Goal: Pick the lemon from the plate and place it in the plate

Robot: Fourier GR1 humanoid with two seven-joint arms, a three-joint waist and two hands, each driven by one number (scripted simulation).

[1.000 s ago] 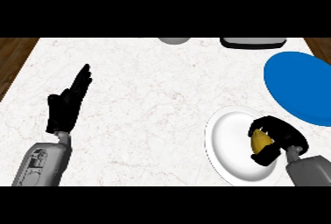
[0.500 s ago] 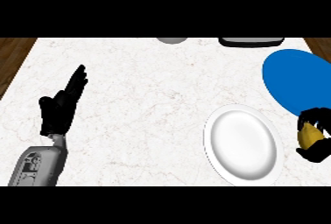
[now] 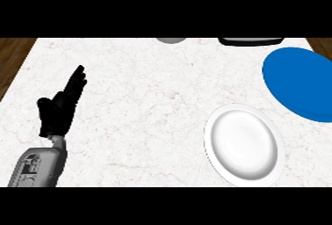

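Head view: my left hand (image 3: 58, 112) rests open, fingers straight — parked, I judge, clear of white plate (image 3: 243, 143) and blue plate (image 3: 301, 81); right hand, lemon out of view.

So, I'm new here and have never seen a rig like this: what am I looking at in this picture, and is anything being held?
This picture is taken as if from the robot's head, looking steeply down at a white marbled counter. The black shape at the left is the robot's left hand, on a grey forearm. Its fingers are straight and point up. It is resting and holds nothing. The right hand is not in the picture.

On the counter lies a white plate with nothing on it. Up and to its right is a blue plate, partly cut off by the picture's edge. Along the far edge a grey object and a dark object are cut off, so I cannot tell what they are. The lemon from the task does not show anywhere.
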